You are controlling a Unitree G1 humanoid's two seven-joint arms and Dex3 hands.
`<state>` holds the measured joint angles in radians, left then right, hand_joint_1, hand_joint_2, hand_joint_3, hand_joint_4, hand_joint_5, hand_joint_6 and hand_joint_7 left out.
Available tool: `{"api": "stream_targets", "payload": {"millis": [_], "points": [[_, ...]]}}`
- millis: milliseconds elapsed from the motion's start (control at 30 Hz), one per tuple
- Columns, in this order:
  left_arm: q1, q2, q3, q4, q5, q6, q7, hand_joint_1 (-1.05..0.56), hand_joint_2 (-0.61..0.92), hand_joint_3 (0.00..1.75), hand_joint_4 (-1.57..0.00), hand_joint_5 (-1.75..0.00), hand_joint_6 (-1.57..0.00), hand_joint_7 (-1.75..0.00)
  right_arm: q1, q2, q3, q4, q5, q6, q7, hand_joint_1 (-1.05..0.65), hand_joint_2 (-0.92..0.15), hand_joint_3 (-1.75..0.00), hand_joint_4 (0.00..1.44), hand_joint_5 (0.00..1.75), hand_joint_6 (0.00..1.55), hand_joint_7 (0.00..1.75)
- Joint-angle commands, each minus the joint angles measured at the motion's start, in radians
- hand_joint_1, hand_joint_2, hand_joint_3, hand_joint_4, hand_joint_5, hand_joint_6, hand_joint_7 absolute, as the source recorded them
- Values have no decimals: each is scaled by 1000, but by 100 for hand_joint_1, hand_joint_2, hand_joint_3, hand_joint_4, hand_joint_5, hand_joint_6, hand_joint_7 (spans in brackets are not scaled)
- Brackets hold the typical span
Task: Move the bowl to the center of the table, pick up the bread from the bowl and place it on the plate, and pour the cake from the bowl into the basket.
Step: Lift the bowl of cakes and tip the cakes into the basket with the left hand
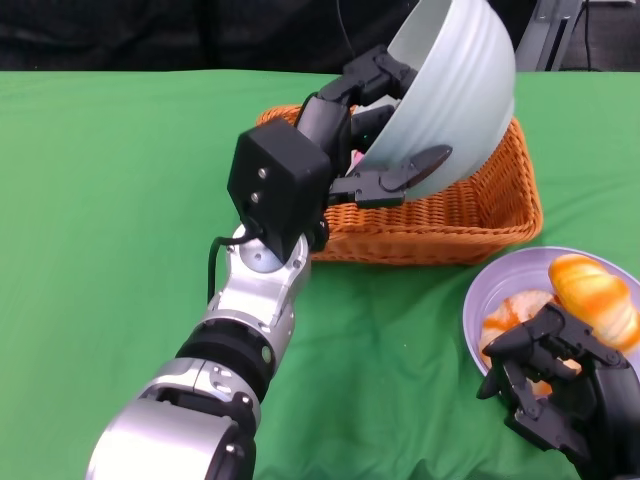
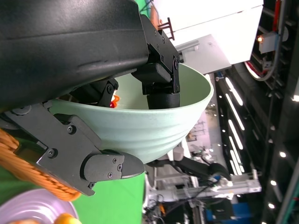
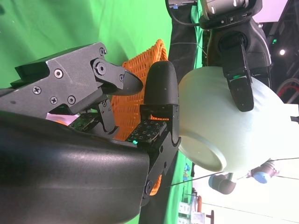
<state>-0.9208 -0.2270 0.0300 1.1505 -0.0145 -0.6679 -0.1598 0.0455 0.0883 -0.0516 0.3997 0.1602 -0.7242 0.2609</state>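
Bowl (image 1: 455, 95) in my left hand (image 1: 365, 130), tipped steeply over the orange basket (image 1: 470, 215) at the upper right of the head view; my fingers clamp its rim inside and out. Bread (image 1: 596, 295) lies on the plate (image 1: 480, 300) at the lower right. My right hand (image 1: 550, 385) hovers beside that plate, fingers curled around nothing.

The table (image 1: 120, 200) before me is covered with a green cloth. On it stands an orange woven basket (image 1: 480, 215), close to the far edge and a little right of the middle. A pale plate (image 1: 478, 305) lies near the right edge, just in front of the basket, not touching it.
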Motion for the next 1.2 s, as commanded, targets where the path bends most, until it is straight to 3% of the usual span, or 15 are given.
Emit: {"api": "stream_targets", "payload": {"millis": [33, 233, 633, 767, 933, 1200], "points": [[-44, -22, 16, -44, -33, 13, -27, -11, 83, 70, -67, -175, -56, -159, 6, -24, -3, -27, 4, 12, 1, -9, -80, -68, 74, 156, 70, 125], [-36, -34, 32, -66, -73, 55, -66, -9, 77, 80, -70, -175, -60, -155, 19, -25, 1, -62, 4, 41, -3, -9, -77, -69, 76, 155, 72, 123], [-30, -36, 38, -86, -107, 108, -85, -13, 78, 76, -73, -175, -63, -149, 29, -23, 5, -90, -6, 75, -25, -9, -73, -74, 77, 153, 74, 120], [-40, -65, 113, -125, -264, 295, -193, -15, 79, 75, -75, -175, -65, -150, 22, -20, 9, -72, -2, 56, -17, -9, -74, -75, 78, 154, 74, 121], [-38, -70, 140, -183, -345, 438, -232, -13, 78, 80, -77, -175, -66, -154, 23, -22, 11, -71, 8, 64, -6, -8, -74, -76, 77, 154, 73, 122], [-24, -65, 133, -238, -366, 518, -227, -10, 74, 90, -78, -175, -67, -156, 23, -24, 14, -72, 1, 63, -12, -10, -76, -72, 78, 152, 74, 121]]}}
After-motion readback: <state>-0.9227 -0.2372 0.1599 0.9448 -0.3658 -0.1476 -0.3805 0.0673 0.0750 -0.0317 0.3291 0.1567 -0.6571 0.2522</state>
